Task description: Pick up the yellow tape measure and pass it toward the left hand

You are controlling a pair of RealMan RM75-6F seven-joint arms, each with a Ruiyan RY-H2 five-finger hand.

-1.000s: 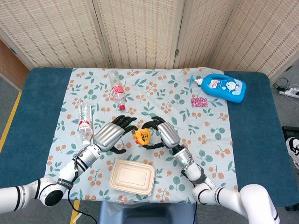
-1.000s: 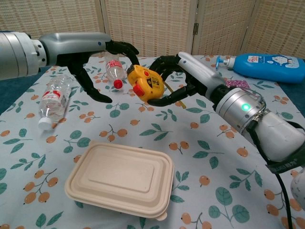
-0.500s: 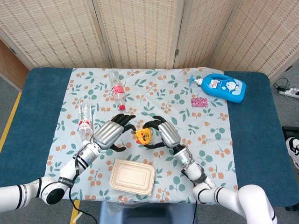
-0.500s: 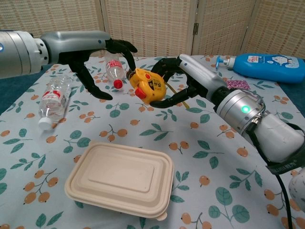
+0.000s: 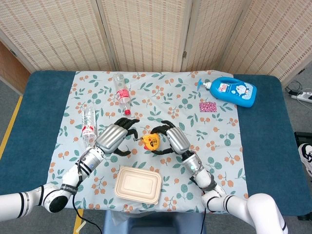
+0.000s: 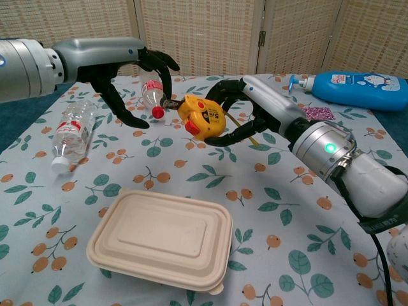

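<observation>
My right hand [image 6: 252, 111] holds the yellow tape measure [image 6: 203, 116] off the table, fingers curled around its far side. The red button faces down and to the left. In the head view the tape measure [image 5: 152, 141] sits between the right hand [image 5: 173, 139] and the left hand [image 5: 113, 138]. The left hand [image 6: 131, 73] hovers just left of it with fingers spread and nothing in its palm. One left fingertip [image 6: 166, 99] is close to the small metal tip sticking out of the case; I cannot tell whether they touch.
A beige lidded food box [image 6: 162, 239] lies on the floral cloth below the hands. Two plastic bottles [image 6: 70, 137] [image 6: 152, 92] lie at left and behind. A blue detergent bottle [image 6: 357, 89] and a pink square [image 5: 207, 106] are at the far right.
The right hand has carried the tape measure slightly to the right and tilted it. The left hand has drawn back a little to the left, fingers still spread.
</observation>
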